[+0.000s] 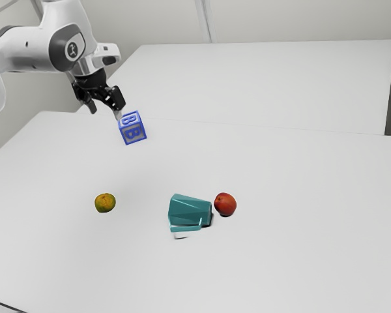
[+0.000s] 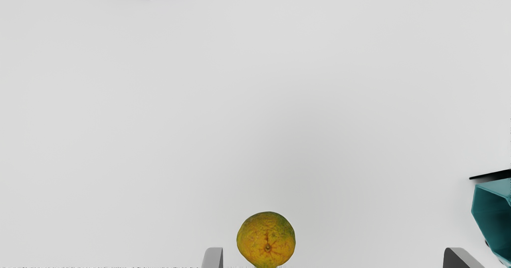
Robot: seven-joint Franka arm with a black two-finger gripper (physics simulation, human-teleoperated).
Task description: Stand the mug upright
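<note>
Open, empty gripper point(image 1: 107, 107) above the table point(image 1: 300, 261), mug point(image 1: 188, 210) lying on its side below and well apart from it.
Past one of the spread fingers point(image 2: 458, 259), the mug turns its mouth toward the orange-green fruit point(image 2: 266, 239), seen between the fingertips; the red fruit point(image 1: 225, 204) sits just beside the mug, farther from the gripper, and the blue letter block point(image 1: 132, 129) lies well apart from the mug.

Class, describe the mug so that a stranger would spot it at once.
On the white table, find the mottled orange fruit and the red fruit. Between them, nearer the red, lies the teal mug on its side; unlike both, it has a handle.
</note>
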